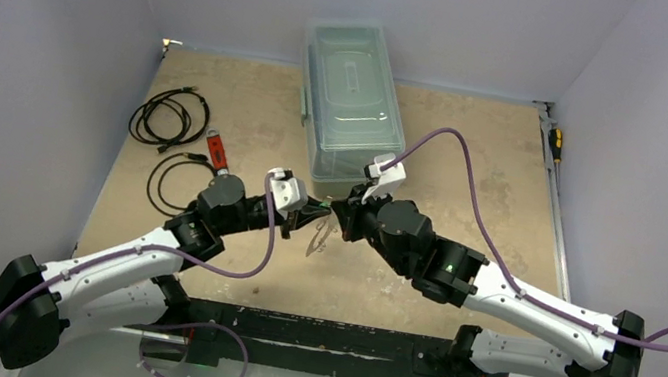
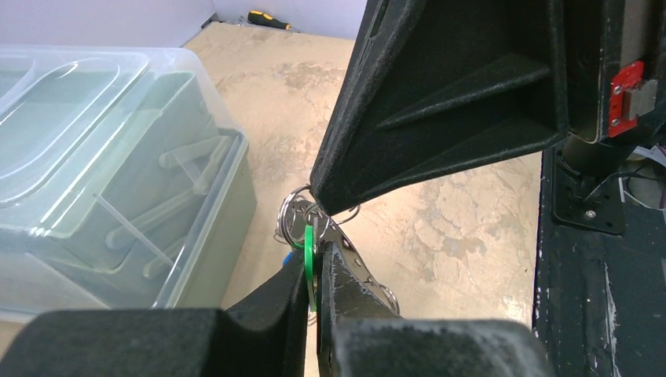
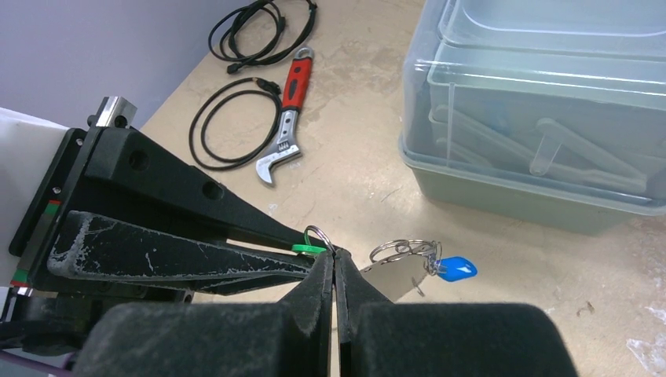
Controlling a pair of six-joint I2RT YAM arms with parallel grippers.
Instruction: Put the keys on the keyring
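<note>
My two grippers meet tip to tip above the middle of the table. The left gripper (image 2: 315, 253) is shut on the green key (image 2: 309, 253), its head pinched edge-on between the pads. The right gripper (image 3: 334, 261) is shut on the keyring (image 3: 397, 279) at one end of its flat silvery band. Small wire rings (image 3: 402, 250) dangle along the band, and the blue key (image 3: 456, 269) hangs from one of them. One wire ring (image 3: 318, 234) stands right at the green key (image 3: 309, 249). In the top view the keyring (image 1: 322, 237) hangs below both fingertips.
A clear lidded plastic box (image 1: 349, 100) stands just behind the grippers. Black coiled cables (image 1: 169, 117) and a red-handled wrench (image 3: 287, 118) lie at the left. A yellow-and-black screwdriver (image 1: 556, 143) rests at the right table edge.
</note>
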